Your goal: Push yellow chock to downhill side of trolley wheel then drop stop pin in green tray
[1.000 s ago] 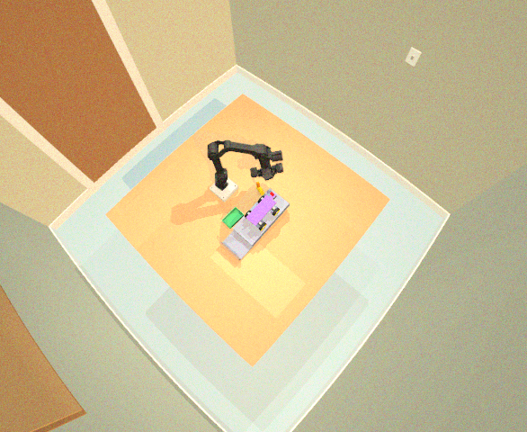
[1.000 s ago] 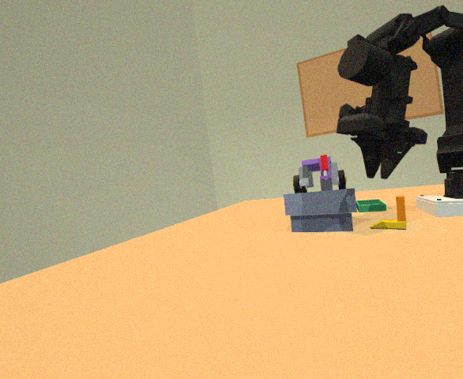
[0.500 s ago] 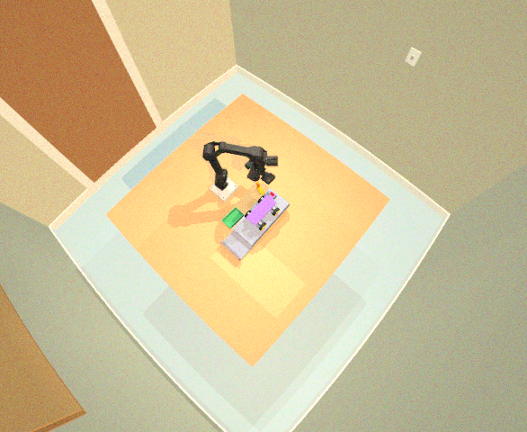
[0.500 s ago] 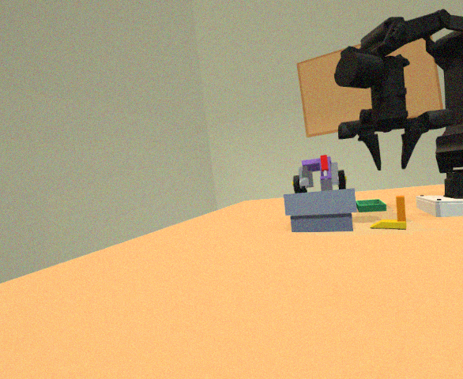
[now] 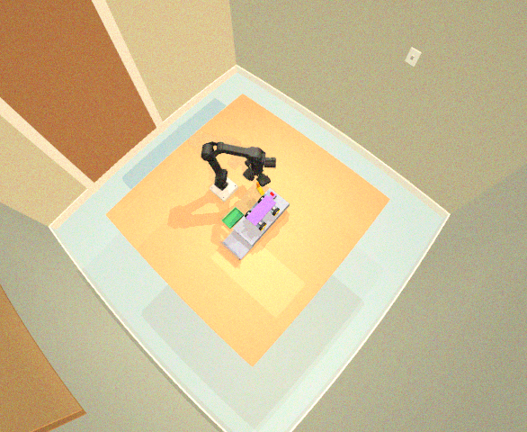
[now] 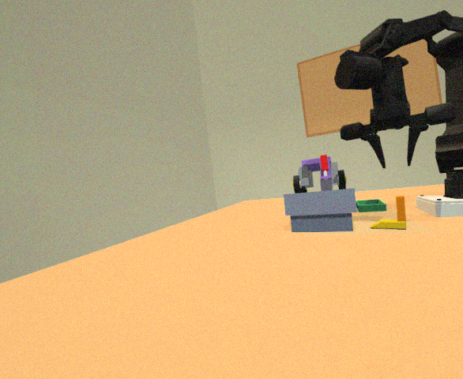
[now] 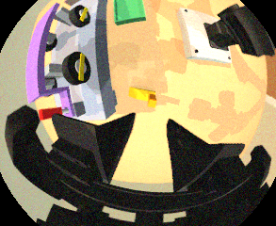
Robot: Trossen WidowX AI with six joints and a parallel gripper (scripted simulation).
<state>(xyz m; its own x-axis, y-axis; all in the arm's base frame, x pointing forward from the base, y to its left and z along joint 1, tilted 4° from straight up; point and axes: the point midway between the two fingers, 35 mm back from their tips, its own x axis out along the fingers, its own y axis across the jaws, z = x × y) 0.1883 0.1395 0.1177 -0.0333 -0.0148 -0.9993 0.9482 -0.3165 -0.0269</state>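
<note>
The trolley (image 5: pixel 260 210) (image 7: pixel 38 61) with its purple deck stands on the grey ramp (image 5: pixel 242 233) (image 6: pixel 319 204) (image 7: pixel 103 61). The red-headed stop pin (image 5: pixel 272 193) (image 6: pixel 324 162) (image 7: pixel 50 113) stands upright at its uphill end. The yellow chock (image 5: pixel 261 191) (image 6: pixel 388 224) (image 7: pixel 138 93) lies on the table beside the ramp's uphill part, its orange handle (image 6: pixel 400 208) upright. My gripper (image 6: pixel 396 166) (image 7: pixel 152 119) is partly open and empty, pointing down, high above the chock. The chock's black base barely shows. The green tray (image 6: pixel 371 207) (image 7: pixel 130 21) is empty.
The tray sits beside the ramp, on the same side as the chock and nearer the downhill end. The arm's white base plate (image 5: pixel 224 190) (image 6: pixel 448 207) (image 7: pixel 194 47) stands on that side too. The trolley and pin stand up above the ramp, beside the gripper.
</note>
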